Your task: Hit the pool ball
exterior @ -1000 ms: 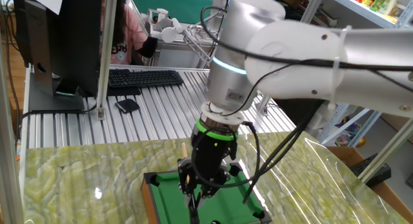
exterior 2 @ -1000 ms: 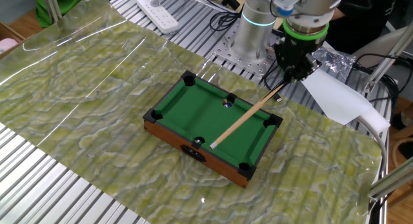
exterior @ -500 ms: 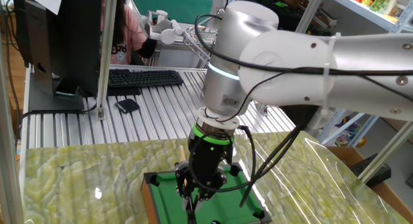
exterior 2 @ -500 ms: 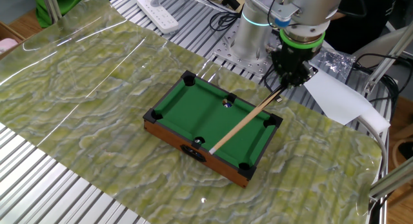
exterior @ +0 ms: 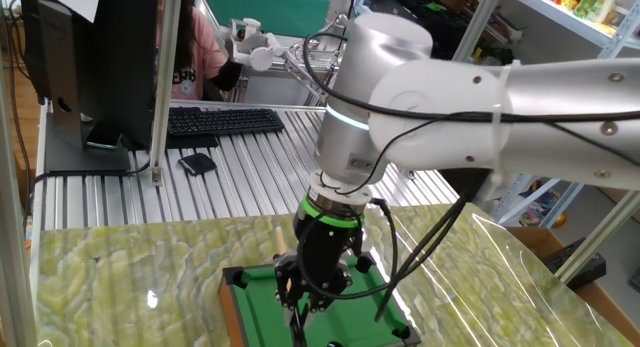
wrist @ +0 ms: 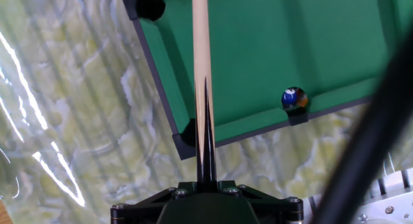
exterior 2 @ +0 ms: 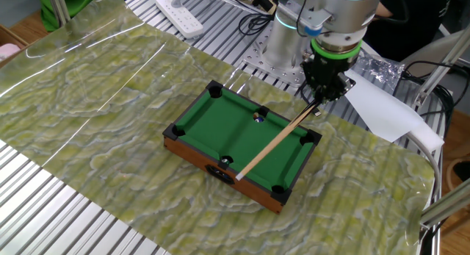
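The pool ball (wrist: 294, 98) is small, dark blue with a light patch. It rests on the green felt against the rail of the mini pool table (wrist: 271, 43), next to a side pocket. In the other fixed view the pool ball (exterior 2: 258, 117) lies at the far rail of the pool table (exterior 2: 220, 126). My gripper (exterior 2: 321, 92) hangs over the table's far right corner, shut on the wooden cue stick (exterior 2: 275, 141). The stick slants down across the felt to the near rail. In the hand view the cue stick (wrist: 201, 50) runs straight ahead from my gripper (wrist: 205, 95), left of the ball.
The pool table stands on a green marbled sheet (exterior 2: 95, 101). A white paper (exterior 2: 382, 112) lies to the right of it, and a power strip (exterior 2: 180, 5) and the arm's base (exterior 2: 286, 34) are behind. A keyboard (exterior: 220, 120), a monitor (exterior: 100, 57) and a seated person (exterior: 195, 57) are beyond the table.
My gripper has lowered a little with the cue stick, and the cue's tip has slid towards the near rail. The ball has not moved.
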Robot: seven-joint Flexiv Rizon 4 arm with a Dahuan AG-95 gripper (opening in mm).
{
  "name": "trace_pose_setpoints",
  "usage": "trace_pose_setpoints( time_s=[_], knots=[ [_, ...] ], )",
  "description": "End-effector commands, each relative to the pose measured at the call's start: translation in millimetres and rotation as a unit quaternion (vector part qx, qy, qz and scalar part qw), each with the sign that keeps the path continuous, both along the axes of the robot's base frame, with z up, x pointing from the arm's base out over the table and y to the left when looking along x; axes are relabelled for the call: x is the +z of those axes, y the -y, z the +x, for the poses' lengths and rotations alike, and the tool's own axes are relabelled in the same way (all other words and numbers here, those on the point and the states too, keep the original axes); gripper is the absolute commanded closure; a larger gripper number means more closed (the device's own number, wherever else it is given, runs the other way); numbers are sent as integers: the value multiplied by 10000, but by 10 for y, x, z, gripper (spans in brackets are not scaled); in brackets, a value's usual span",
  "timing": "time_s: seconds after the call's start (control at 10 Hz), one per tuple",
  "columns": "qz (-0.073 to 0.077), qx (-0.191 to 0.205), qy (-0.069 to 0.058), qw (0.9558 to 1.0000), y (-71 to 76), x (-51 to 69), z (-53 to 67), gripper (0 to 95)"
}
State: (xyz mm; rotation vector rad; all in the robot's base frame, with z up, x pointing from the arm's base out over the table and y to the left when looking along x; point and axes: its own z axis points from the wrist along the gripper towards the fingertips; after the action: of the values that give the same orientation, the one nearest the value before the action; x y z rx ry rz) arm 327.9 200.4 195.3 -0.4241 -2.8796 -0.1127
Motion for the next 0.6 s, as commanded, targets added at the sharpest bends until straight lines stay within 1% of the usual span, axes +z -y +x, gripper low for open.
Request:
trace_pose_setpoints(
  time_s=[0.1,0.2,0.4,0.6],
  knots=[
    [13,36,67,10000,4,-75,7,950],
    [18,58,135,9999,5,-95,9,950],
    [30,172,250,9995,5,-97,13,950],
    [29,331,554,9979,5,-105,14,950]
  ],
)
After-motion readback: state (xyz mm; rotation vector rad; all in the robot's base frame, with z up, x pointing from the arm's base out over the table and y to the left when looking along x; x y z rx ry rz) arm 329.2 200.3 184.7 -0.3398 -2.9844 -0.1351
